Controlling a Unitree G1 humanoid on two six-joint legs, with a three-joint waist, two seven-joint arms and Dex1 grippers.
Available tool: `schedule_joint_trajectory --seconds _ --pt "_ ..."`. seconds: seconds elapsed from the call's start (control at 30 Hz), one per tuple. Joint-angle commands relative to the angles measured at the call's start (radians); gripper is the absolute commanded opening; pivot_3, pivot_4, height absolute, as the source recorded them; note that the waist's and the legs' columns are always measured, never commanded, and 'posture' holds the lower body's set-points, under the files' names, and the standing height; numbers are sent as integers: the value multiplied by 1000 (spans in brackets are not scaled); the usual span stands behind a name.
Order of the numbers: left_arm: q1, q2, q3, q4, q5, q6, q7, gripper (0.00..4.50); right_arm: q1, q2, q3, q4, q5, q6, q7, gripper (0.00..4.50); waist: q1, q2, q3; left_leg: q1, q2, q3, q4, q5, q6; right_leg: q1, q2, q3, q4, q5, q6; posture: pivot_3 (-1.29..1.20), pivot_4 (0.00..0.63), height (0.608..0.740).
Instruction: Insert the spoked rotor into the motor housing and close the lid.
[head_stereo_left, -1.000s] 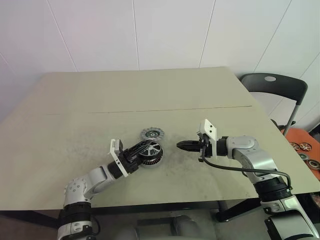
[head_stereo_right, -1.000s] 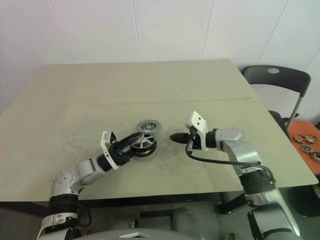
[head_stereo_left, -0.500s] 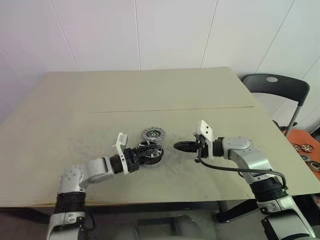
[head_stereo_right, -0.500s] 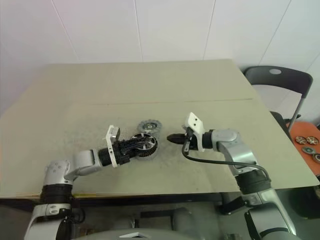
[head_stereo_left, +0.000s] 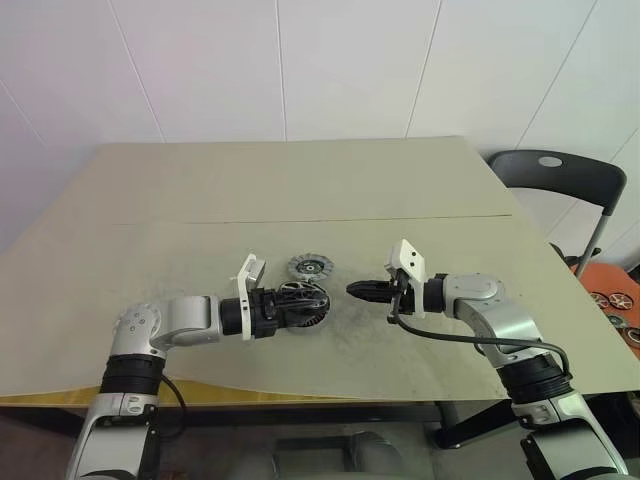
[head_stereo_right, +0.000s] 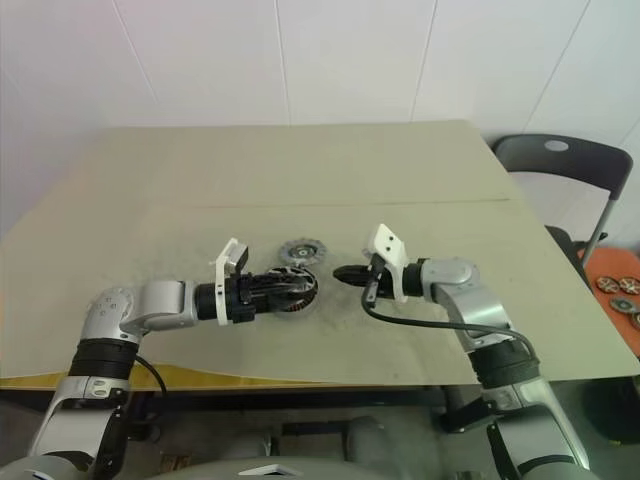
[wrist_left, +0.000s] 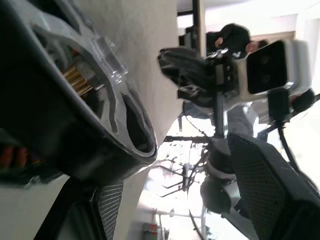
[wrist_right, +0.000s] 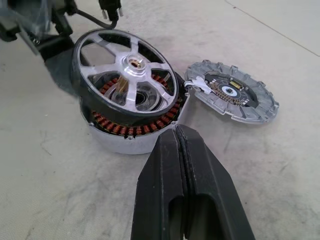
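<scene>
Silver arms, black fingers (wrist_right: 185, 200), white wrist brackets, black cable.

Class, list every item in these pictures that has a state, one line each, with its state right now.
Spoked rotor: tilted on the housing, not fully seated, not held by the left hand.
Motor housing: upright on the table, open, copper windings showing.
Lid: off, lying flat on the table beside the housing.
Left hand: part open at the rotor.
Right hand: shut, empty, near the housing.

Bright even overhead light in the head views, soft faint shadows on the table (head_stereo_left: 300, 180), left wrist view blurred close up with blown-out white background, right wrist view sharp, rotor (wrist_right: 125, 75) spokes glinting, near fingers soft.
</scene>
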Motion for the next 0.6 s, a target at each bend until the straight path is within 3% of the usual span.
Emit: schedule_joint_trajectory --seconds 0.03,0.37,0.6 --pt "-18 64 -42 -24 -22 -10 67 3367 -25 13 -3 0 -3 -27 -2 0 1 0 0 0 0 0 0 0 0 0 0 0 0 0 0 0 0 740" --pt "-72 99 -58 38 -22 60 -35 3367 -25 25 -2 14 -18 -43 -8 0 1 0 0 0 0 0 0 1 -1 0 0 0 0 -2 -2 0 0 740" --pt "-145 206 -84 -22 -22 98 -151 3367 -23 30 2 17 -26 -48 -10 0 -1 0 0 -1 0 0 -1 1 -1 -2 0 0 0 -1 -1 0 0 740"
